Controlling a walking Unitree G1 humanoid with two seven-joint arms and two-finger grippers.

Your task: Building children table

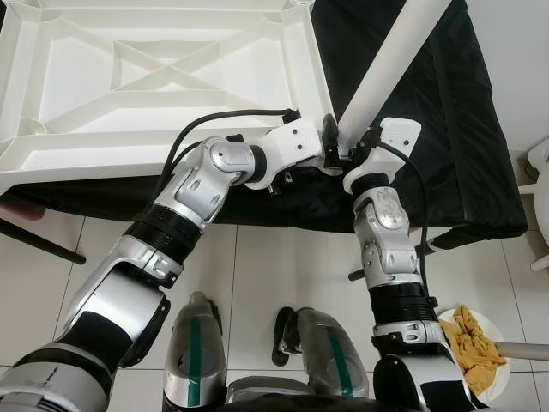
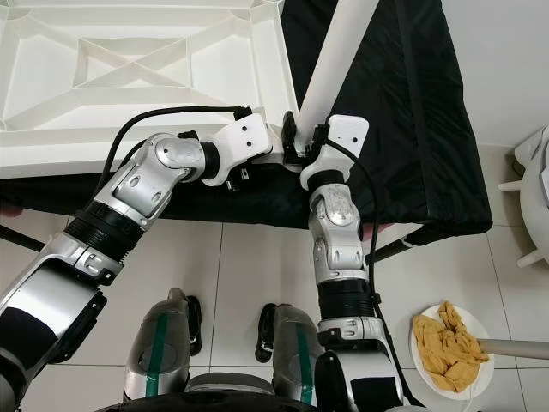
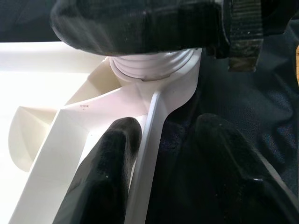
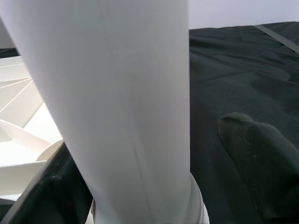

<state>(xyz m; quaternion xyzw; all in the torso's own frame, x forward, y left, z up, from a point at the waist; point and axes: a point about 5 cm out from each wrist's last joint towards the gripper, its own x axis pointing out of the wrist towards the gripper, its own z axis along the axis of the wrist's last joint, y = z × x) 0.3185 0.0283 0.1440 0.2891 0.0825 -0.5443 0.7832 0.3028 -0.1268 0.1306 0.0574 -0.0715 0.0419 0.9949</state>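
Observation:
A white plastic tabletop (image 1: pixel 163 77) lies upside down on a black-covered surface. A white leg (image 1: pixel 386 60) leans up out of the threaded socket (image 3: pixel 154 67) at its near right corner. My left gripper (image 1: pixel 328 137) is at that corner, open. Its fingers (image 3: pixel 112 158) straddle the tabletop's rim, one inside against the wall and one outside over the cloth. My right gripper (image 1: pixel 350 156) is at the foot of the leg (image 4: pixel 117 93). One of its fingers (image 4: pixel 257 158) stands a little apart from the leg; the other is on its opposite side.
The black cloth (image 1: pixel 463 129) hangs over the surface's front and right edges. A white plate with a yellow rag (image 1: pixel 470 348) sits on the tiled floor at my right, with a white rod (image 1: pixel 523 350) over it. Dark slippers (image 1: pixel 285 335) lie between my feet.

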